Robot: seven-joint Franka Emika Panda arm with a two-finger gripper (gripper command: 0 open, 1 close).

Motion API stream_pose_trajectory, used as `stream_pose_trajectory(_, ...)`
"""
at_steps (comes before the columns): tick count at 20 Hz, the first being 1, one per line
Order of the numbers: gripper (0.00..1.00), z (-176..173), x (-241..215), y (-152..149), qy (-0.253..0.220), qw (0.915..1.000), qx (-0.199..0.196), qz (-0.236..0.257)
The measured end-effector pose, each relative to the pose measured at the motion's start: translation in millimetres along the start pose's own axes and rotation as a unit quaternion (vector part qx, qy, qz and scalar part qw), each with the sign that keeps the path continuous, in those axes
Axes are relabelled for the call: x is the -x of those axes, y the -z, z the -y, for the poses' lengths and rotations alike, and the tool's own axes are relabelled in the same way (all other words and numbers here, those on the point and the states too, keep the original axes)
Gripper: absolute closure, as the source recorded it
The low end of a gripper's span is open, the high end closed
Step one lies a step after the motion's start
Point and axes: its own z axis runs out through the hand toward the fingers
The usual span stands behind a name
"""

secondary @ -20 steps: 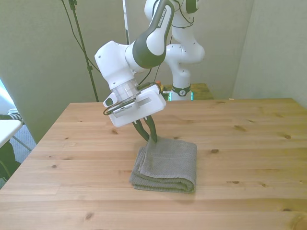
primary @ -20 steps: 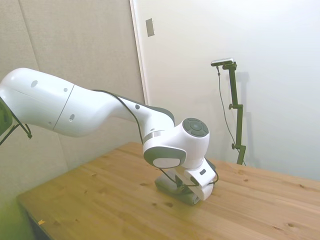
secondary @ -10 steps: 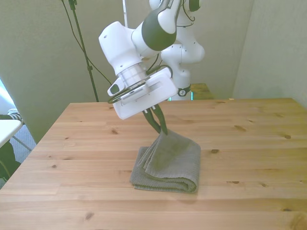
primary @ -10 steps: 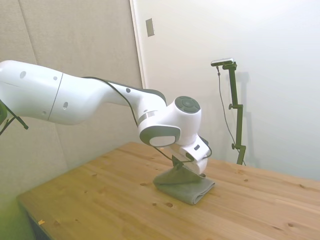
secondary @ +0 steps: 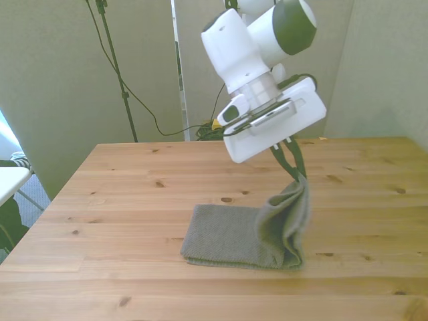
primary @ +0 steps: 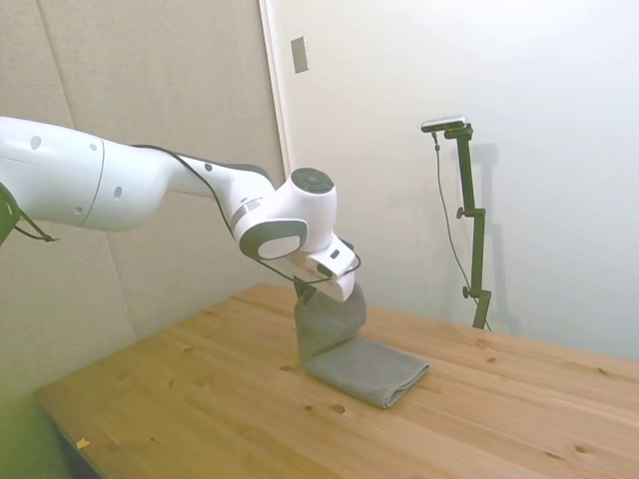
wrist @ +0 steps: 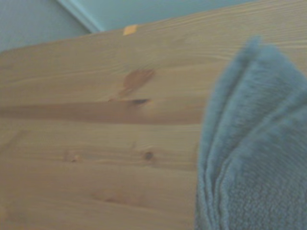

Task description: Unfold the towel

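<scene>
Wooden table fills the lower part of both wide views, pale planks with dark knots, grain also close up in the wrist view. White arm reaches over it, wrist tilted, black cable looped along it. Grey towel sits near the table's middle: most of it lies flat, still folded in layers, while its edge on the front view's right is pulled up into a standing flap, also seen in the side view. Gripper at the flap's top, dark fingers pinched closed on the raised towel corner. Wrist view shows blurry layered towel folds close against the wood
</scene>
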Motion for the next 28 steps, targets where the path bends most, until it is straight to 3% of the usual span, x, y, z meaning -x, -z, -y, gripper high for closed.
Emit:
stream_pose_trajectory(1, 1.00, 5.6, 10.3, -8.6, 0.015, 0.9998, 0.003, 0.009)
stream_pose_trajectory(2, 0.00, 8.7, 20.8, -17.6, 0.033, 0.9992, 0.008, 0.020)
stream_pose_trajectory(9, 0.00, -7.1, 60.7, -52.4, 0.126, 0.9837, 0.076, 0.104)
stream_pose_trajectory(22, 0.00, -19.9, 59.4, -39.8, 0.158, 0.9713, 0.082, 0.157)
stream_pose_trajectory(28, 0.00, -10.7, 44.7, -21.8, 0.080, 0.9849, 0.143, 0.056)
